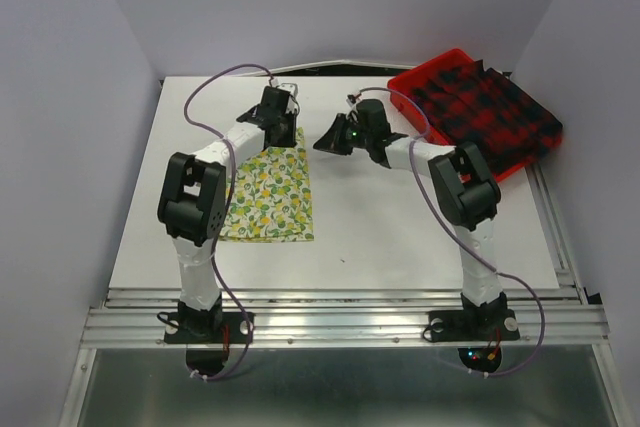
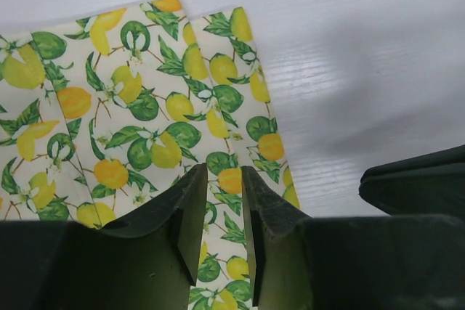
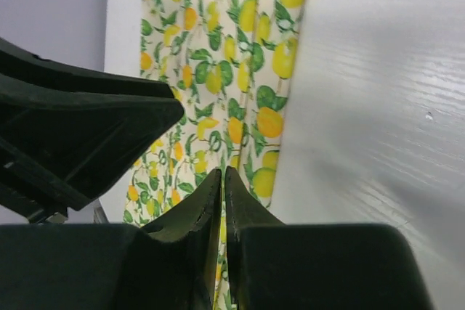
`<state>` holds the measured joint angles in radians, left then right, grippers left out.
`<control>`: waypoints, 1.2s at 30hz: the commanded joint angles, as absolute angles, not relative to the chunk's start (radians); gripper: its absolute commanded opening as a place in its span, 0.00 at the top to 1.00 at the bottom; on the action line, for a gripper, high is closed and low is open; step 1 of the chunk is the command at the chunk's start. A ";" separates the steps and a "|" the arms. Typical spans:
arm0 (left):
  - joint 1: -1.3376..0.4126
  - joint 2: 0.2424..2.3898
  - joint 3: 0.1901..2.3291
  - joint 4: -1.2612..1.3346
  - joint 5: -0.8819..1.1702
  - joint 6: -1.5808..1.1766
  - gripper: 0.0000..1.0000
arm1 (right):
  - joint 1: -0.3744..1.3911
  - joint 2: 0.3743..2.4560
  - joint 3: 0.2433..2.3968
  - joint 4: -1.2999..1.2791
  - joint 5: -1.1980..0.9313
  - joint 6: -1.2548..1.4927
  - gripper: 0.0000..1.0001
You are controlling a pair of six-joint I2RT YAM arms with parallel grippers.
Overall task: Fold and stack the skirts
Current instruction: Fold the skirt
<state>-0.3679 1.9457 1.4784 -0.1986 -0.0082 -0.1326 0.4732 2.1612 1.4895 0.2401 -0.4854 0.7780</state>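
The cream-yellow lemon-print skirt (image 1: pixel 270 197) lies folded flat on the white table, left of centre. It also shows in the left wrist view (image 2: pixel 145 107) and the right wrist view (image 3: pixel 218 56). My left gripper (image 1: pixel 284 127) hovers over its far edge with the jaws a narrow gap apart and nothing between them (image 2: pixel 221 173). My right gripper (image 1: pixel 324 141) hovers just above the skirt's far right corner, jaws closed and empty (image 3: pixel 223 172). The red-and-black plaid skirt (image 1: pixel 490 112) lies bunched in the red tray (image 1: pixel 420 75) at the back right.
The two grippers are close together; the left one fills the left side of the right wrist view (image 3: pixel 73 128), and part of the right one shows in the left wrist view (image 2: pixel 414 179). Bare white table (image 1: pixel 420 237) lies right of the lemon skirt.
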 commanded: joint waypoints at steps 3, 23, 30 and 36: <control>-0.377 1.980 1.526 -0.218 -0.067 -0.190 0.63 | 0.482 2.244 1.539 0.348 -0.503 0.877 0.90; -0.383 2.075 1.566 -0.213 -0.061 -0.213 0.67 | 0.528 2.384 1.575 0.477 -0.600 0.930 0.95; -0.413 2.117 1.583 -0.229 -0.123 -0.207 0.67 | 0.528 2.445 1.618 0.391 -0.552 0.913 0.98; -0.416 2.134 1.585 -0.248 -0.170 -0.204 0.72 | 0.528 2.434 1.608 0.367 -0.528 0.900 0.99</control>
<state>-0.4118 2.1265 1.5467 -0.2291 -0.1230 -0.1997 0.5194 2.4321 1.5887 0.3985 -0.5720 0.9310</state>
